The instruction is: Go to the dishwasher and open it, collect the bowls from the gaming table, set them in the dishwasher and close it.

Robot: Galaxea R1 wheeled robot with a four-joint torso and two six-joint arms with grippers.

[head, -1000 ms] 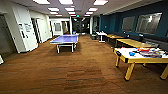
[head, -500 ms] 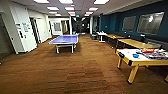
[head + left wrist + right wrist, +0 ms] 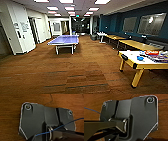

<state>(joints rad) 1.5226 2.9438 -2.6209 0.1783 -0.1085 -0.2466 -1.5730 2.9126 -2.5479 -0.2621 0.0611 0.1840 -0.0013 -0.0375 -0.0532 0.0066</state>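
Note:
The gaming table (image 3: 130, 62) stands at the right of the head view, with a glossy white top, a yellow rim and yellow legs. On its top lies a small bright blue bowl (image 3: 140, 58) beside an orange object (image 3: 152, 52) and blurred clutter. I cannot make out the dark bowl among that clutter. The dishwasher is out of view. Both wrist views look down on my own dark plate over brown carpet.
A blue ping-pong table (image 3: 63, 40) stands in the middle of the room ahead. Plain yellow-topped tables (image 3: 140, 45) line the dark blue right wall. White walls and doorways (image 3: 32, 31) run along the left. Brown carpet (image 3: 75, 72) stretches between me and the tables.
The whole head view has shifted: the camera has moved forward a little, so the gaming table and the ping-pong table sit slightly closer.

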